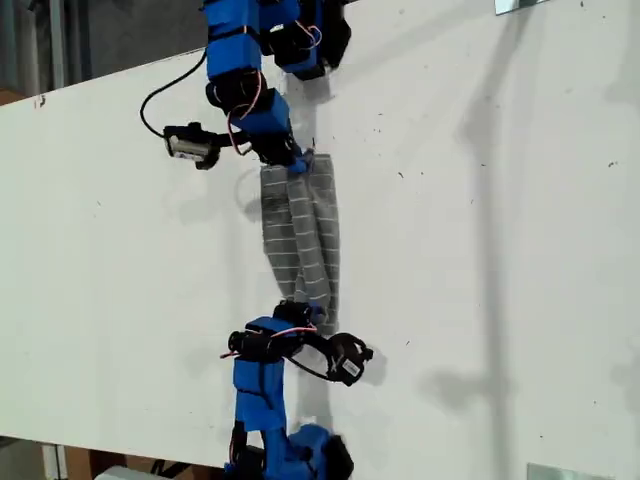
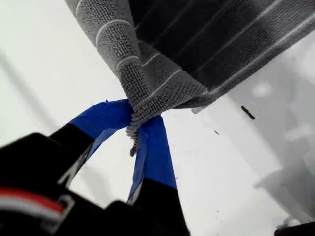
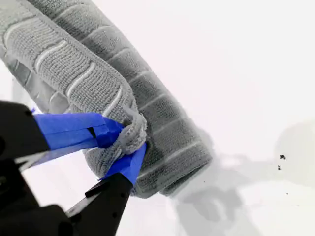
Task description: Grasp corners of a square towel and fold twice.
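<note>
The towel (image 1: 300,235) is dark grey with thin white stripes. It is bunched into a long narrow band stretched between the two arms on the white table (image 1: 480,250). My first gripper (image 1: 300,312) at the exterior view's bottom is shut on the narrowed end of the towel (image 2: 197,44), a corner pinched between its blue fingers (image 2: 135,115). That end is lifted, with its shadow on the table. My second gripper (image 1: 298,165) at the exterior view's top is shut (image 3: 130,140) on a corner of the upper layer of the towel (image 3: 74,64), whose lower fold lies on the table.
A black cable (image 1: 160,90) loops beside the arm at the exterior view's top. Metal plates sit at the table's top right (image 1: 520,5) and bottom right (image 1: 565,470) in that view. A few dark specks (image 1: 400,175) mark the white surface.
</note>
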Tool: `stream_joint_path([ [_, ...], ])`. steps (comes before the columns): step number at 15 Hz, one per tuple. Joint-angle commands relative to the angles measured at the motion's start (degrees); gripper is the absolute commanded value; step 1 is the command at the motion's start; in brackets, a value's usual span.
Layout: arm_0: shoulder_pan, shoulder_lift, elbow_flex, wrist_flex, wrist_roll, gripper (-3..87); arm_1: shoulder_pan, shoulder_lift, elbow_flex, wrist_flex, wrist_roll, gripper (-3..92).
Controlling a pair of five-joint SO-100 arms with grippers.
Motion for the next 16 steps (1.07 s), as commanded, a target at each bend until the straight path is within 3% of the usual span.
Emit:
stream_joint_path([
  [1, -2.9, 4.92, 1.05, -0.79, 0.97, -0.2, 3.87, 7.12, 4.92, -1.85, -2.29, -0.1],
  [6, -12.13, 8.61, 9.49, -3.25, 4.83, -0.2, 8.61, -0.53, 10.63, -10.28, -6.77, -0.1],
  [12, -24.43, 8.88, 15.21, -5.89, 13.1, -0.2, 16.0, -17.67, 0.44, -9.76, -13.89, -0.1],
  [16, -19.25, 8.61, 15.12, -3.6, 12.66, -0.2, 12.92, -20.13, 0.09, -7.12, -12.74, -0.1],
])
